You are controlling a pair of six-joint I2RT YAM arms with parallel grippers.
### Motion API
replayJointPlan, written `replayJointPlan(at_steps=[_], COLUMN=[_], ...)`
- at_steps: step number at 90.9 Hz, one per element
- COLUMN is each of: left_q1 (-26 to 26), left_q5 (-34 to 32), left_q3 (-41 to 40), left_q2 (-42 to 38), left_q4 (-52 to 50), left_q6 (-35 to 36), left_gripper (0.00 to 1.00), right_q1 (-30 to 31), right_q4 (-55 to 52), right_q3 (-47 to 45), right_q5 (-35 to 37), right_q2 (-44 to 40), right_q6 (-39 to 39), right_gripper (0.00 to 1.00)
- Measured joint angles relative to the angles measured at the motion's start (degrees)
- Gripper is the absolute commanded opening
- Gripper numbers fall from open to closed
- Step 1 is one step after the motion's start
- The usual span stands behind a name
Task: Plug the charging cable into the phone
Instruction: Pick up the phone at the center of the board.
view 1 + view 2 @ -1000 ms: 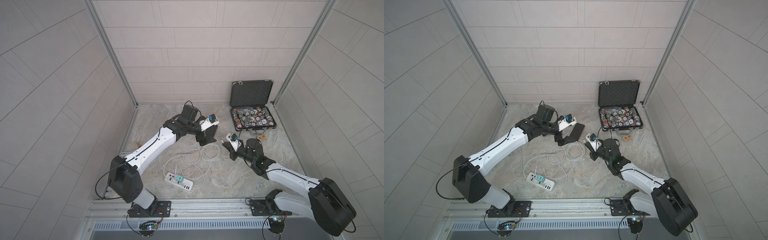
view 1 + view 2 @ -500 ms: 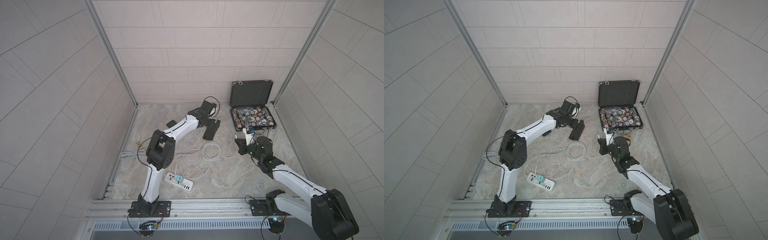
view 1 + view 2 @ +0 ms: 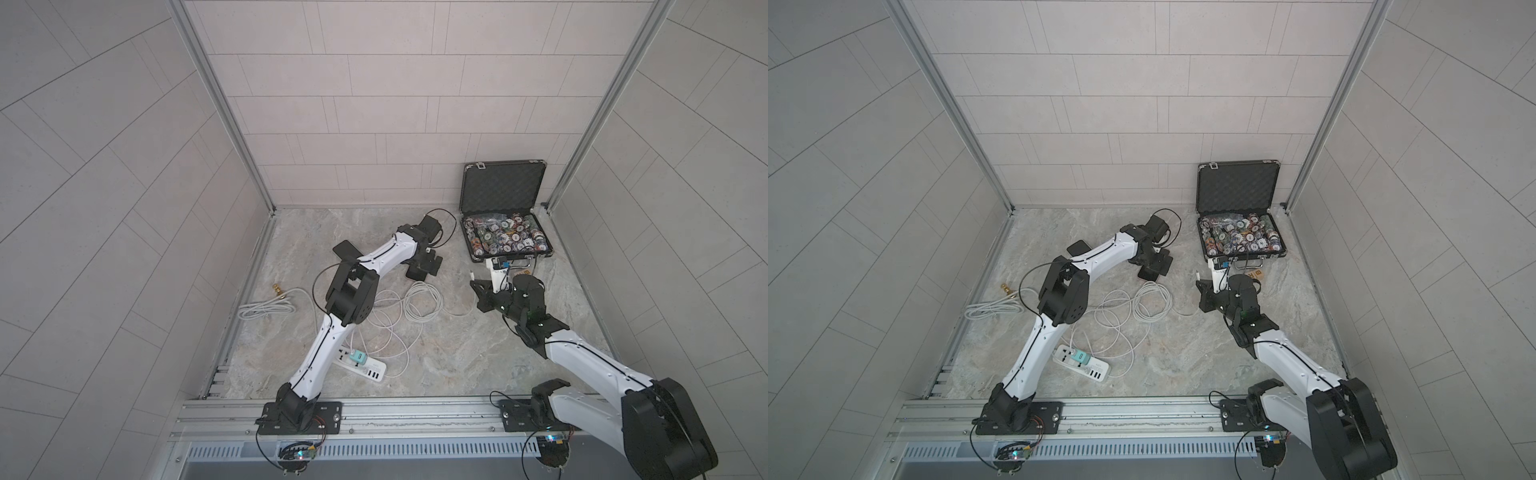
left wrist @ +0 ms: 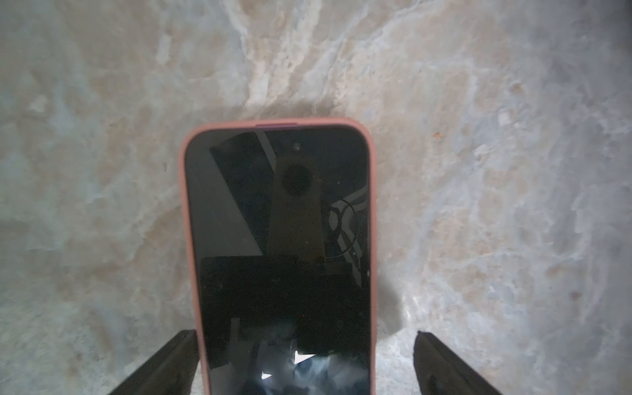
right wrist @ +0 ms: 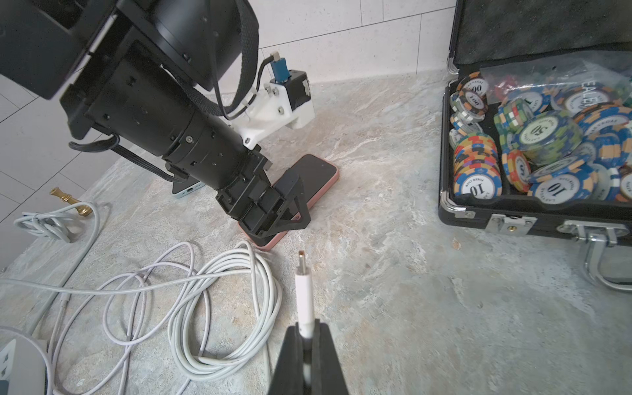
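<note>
Two phones on the table point(image 5: 393, 273), pink-cased phone point(image 4: 280, 256), dark screen up, lying between left gripper's point(image 4: 304, 337) spread fingers, blue phone point(image 5: 186, 193) behind, one white cable plug point(image 5: 303, 284) pinched in right gripper point(image 5: 307, 328) nearby

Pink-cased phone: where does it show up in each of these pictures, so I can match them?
Top view: the pink-cased phone lies mid-table, mostly hidden under the left pincer.
Top view: same spot, left of the chip case.
Left wrist: fills the middle, screen up.
Right wrist: under the left arm's pincer, beyond the cable plug.
Shared landmark: the open left pincer straddling the phone.
</note>
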Motion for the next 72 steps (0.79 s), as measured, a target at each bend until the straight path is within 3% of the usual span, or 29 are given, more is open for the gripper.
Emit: replayJointPlan(at_steps=[13,33,49,72], left_q1=[-0.2,0.1,0.8,2.9], left_q5=[-1.6,-0.7,0.3,3.5], left_q3=[1.5,8.0,10.6,11.5], left_q2=[0.7,5.3,6.4,6.4], left_q4=[-0.5,-3.3,-4.8,-5.8], left_q6=[-0.3,-1.0,-1.8,-5.4], left_gripper=[0.89,0.86,0.72,0.68], right_q1=[0.0,0.0,0.0,0.0], right_q4=[0.7,1.4,1.4,1.8], right_q3=[0.0,0.0,0.0,-0.1], right_q5=[-0.4,-1.0,-1.3,-3.9], right_q2=[0.8,1.2,1.1,1.6], right_q6=[0.0,0.0,0.0,-0.2], right_gripper=[0.0,0.0,0.0,0.02])
